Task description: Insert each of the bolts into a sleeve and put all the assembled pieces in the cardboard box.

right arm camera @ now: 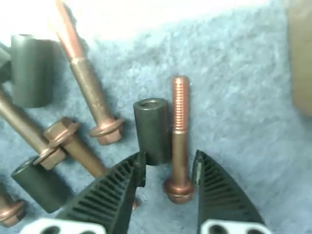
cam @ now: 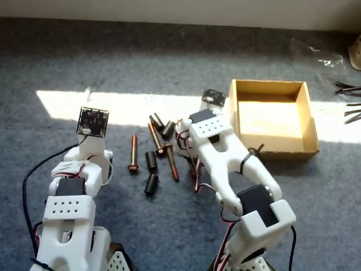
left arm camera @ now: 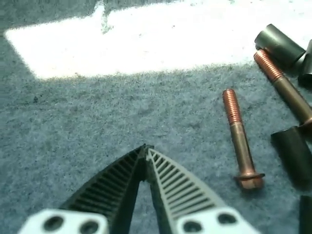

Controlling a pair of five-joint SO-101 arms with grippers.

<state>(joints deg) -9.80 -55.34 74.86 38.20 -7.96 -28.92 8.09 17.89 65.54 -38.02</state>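
My right gripper (right arm camera: pixel 169 165) is open low over the carpet. Its fingers stand either side of the head end of a copper bolt (right arm camera: pixel 178 131), and a black sleeve (right arm camera: pixel 153 129) lies right beside that bolt. More bolts (right arm camera: pixel 87 83) and sleeves (right arm camera: pixel 31 68) lie just past it. My left gripper (left arm camera: pixel 146 150) is shut on nothing, over bare carpet. A lone bolt (left arm camera: pixel 241 139) lies a little to its side, also seen in the high view as the leftmost bolt (cam: pixel 133 152). The cardboard box (cam: pixel 307 121) sits open on the right of the right arm (cam: pixel 211 141).
Several loose black sleeves (cam: pixel 151 161) and bolts (cam: pixel 172 162) lie scattered between the two arms. Black cable ties (cam: pixel 350 107) and a plastic bag lie at the far right edge. A sunlit strip crosses the grey carpet (cam: pixel 62 104).
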